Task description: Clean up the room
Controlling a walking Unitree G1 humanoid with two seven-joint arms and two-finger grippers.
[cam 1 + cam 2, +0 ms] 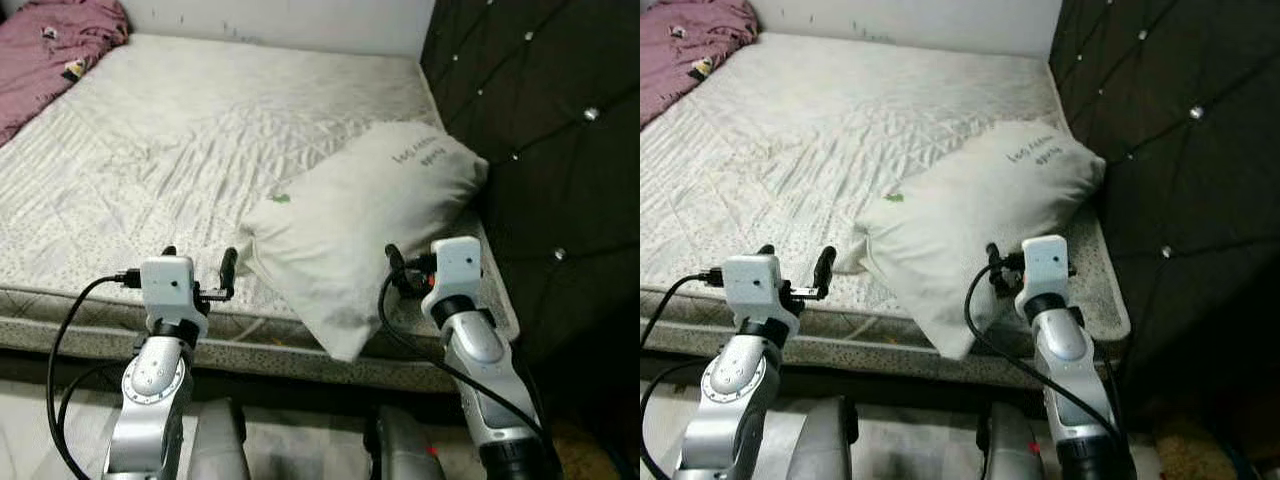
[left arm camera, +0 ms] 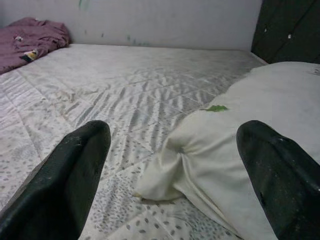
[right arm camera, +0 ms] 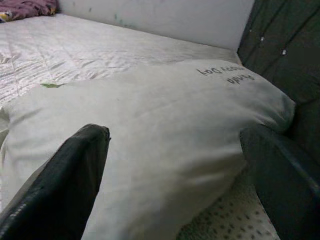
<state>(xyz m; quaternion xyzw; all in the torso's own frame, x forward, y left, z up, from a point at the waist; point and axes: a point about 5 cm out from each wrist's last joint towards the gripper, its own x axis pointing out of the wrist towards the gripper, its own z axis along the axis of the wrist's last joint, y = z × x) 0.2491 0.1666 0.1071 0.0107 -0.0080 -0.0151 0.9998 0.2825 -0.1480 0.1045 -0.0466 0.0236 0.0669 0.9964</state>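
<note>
Pillow (image 1: 365, 215) is the main thing here, one soft off-white one, puffy and a bit creased, lying at an angle on the bare mattress (image 1: 200, 130) with its far end against the black tufted headboard (image 1: 540, 130) and its near corner poking over the mattress edge. Mattress fabric is quilted, pale with tiny speckles. One crumpled maroon blanket (image 1: 50, 45) sits at the far left corner. Two grippers are up at the near edge: left gripper (image 1: 200, 262) just beside the pillow's left corner, fingers spread wide, and right gripper (image 3: 185, 165) with fingers spread wide too, pillow right between them. Right wrist view shows dark printed lettering (image 3: 225, 76) on the pillow, and the left wrist view catches a small green tag (image 2: 216, 108).
</note>
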